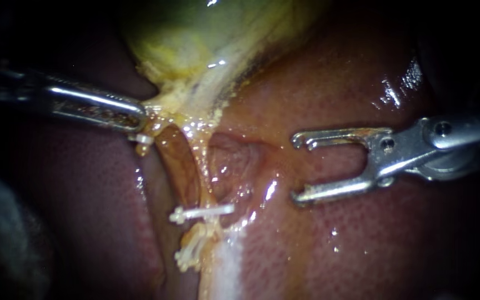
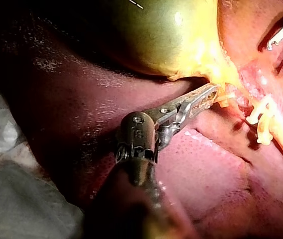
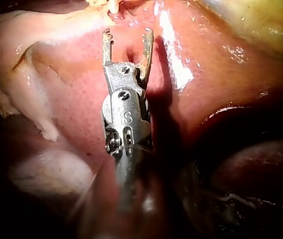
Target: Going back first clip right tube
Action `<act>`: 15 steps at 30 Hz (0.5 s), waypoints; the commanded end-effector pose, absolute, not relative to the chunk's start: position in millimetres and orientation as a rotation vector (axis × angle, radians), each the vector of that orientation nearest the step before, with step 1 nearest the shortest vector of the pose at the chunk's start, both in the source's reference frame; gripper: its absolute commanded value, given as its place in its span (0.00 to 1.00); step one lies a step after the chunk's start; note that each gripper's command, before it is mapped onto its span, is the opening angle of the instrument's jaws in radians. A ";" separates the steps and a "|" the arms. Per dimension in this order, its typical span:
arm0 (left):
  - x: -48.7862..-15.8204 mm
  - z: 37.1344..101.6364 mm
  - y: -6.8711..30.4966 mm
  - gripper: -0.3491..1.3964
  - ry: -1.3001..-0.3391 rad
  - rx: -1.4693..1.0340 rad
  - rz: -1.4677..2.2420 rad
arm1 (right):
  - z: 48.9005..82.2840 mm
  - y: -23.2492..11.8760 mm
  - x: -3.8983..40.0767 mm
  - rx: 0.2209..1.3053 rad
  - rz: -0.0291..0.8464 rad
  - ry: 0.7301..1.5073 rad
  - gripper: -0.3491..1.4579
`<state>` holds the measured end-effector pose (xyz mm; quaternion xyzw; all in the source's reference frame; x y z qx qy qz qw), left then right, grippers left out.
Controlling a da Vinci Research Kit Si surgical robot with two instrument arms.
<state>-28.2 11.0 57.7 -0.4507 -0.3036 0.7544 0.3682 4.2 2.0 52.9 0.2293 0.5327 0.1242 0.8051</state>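
Clip (image 1: pixel 201 213) across right tube (image 1: pixel 200 172), probably. Right instrument (image 1: pixel 295 168) pincer spread, empty: retreat step; next, pull clear. Left instrument (image 1: pixel 141 115) pincer pinching gallbladder (image 1: pixel 195 44) neck.

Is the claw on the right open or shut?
Open. The right instrument's claw shows a wide gap, holding nothing; only liver shows behind it.

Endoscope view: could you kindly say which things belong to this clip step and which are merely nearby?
In the job: right instrument, jaws open and empty; white clip; the tube it sits on.
Merely nearby: left instrument, jaws shut on the gallbladder; liver.
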 end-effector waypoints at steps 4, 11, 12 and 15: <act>-29.2 58.7 10.9 0.00 -0.790 -1.149 1.938 | 52.8 2.1 4.1 0.491 0.267 1.141 0.47; -29.7 59.0 10.8 0.00 -0.795 -1.151 1.940 | 52.5 2.3 3.9 0.487 0.265 1.142 0.47; -29.7 59.0 10.8 0.00 -0.795 -1.151 1.941 | 52.5 2.2 3.9 0.487 0.265 1.142 0.47; -29.5 58.9 10.7 0.00 -0.797 -1.151 1.941 | 52.4 2.2 4.0 0.487 0.265 1.142 0.47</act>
